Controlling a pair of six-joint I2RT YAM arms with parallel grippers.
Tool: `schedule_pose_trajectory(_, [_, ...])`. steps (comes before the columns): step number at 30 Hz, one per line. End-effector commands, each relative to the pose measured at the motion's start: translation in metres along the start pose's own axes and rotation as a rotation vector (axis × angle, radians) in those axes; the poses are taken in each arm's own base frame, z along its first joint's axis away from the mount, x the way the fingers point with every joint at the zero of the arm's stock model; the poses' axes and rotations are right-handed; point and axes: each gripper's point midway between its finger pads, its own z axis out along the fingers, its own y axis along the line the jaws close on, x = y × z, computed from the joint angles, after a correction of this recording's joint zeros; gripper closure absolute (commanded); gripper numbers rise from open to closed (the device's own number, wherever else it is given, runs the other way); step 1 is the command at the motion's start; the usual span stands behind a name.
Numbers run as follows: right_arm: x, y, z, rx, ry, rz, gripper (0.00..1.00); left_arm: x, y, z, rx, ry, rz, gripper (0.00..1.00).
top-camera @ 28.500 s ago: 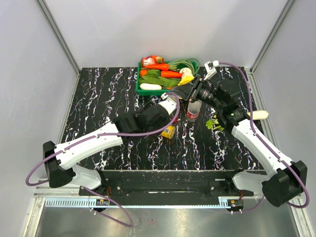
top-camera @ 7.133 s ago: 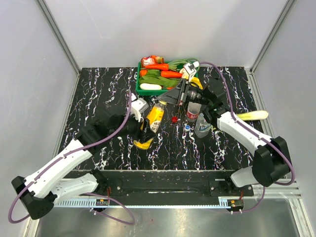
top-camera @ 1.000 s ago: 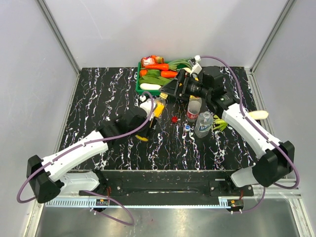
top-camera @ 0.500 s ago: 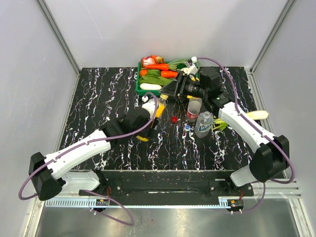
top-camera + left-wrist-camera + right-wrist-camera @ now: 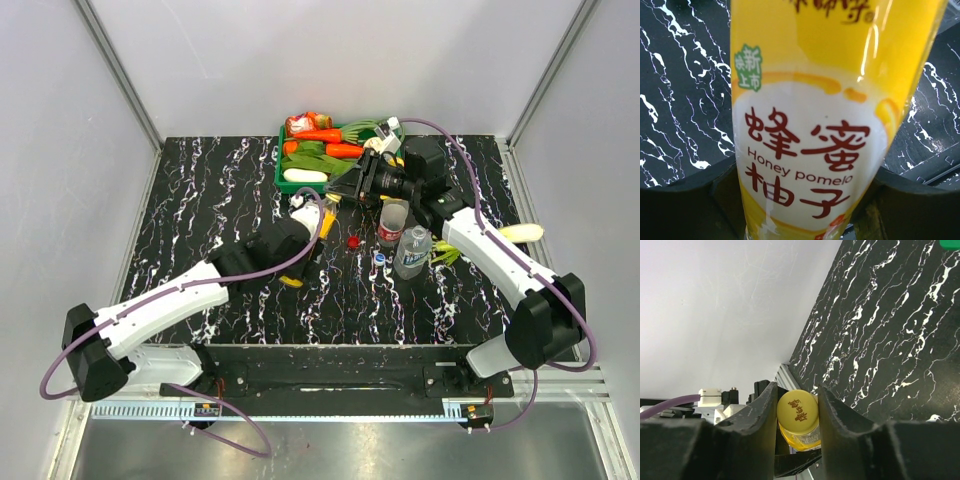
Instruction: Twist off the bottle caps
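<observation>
The orange-yellow juice bottle (image 5: pixel 318 220) is held tilted above the table between both arms. My left gripper (image 5: pixel 305 240) is shut on its body; the left wrist view is filled by its "Honey pomelo" label (image 5: pixel 810 145), with dark fingers (image 5: pixel 695 200) on both sides. My right gripper (image 5: pixel 335 195) is shut on the yellow cap (image 5: pixel 798 410), which sits on the bottle neck between both fingers (image 5: pixel 760 415). The red-label bottle (image 5: pixel 391 225) and the blue-label bottle (image 5: pixel 412 250) stand capless. The red cap (image 5: pixel 353 240) and the blue cap (image 5: pixel 379 258) lie on the table.
A green tray (image 5: pixel 300 187) of vegetables stands at the back, just behind the right gripper. A green leafy piece (image 5: pixel 443 255) lies by the blue-label bottle. A white vegetable (image 5: pixel 520 232) lies at the right edge. A yellow item (image 5: pixel 290 282) lies under the left wrist.
Over the last second the left arm has shifted slightly and the right wrist has turned a little on the yellow cap. Both grips are unchanged.
</observation>
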Motion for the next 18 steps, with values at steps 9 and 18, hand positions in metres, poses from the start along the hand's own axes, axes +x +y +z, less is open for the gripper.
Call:
schedule_pose_trajectory(9, [0.014,0.004,-0.007,-0.020,0.048,-0.068,1.00,-0.013,-0.013,0.005,0.031,-0.007,-0.017,0.65])
schedule_pose_trajectory(18, [0.016,0.032,-0.021,-0.132,0.048,-0.196,1.00,-0.017,-0.036,0.001,0.218,-0.037,-0.108,0.74])
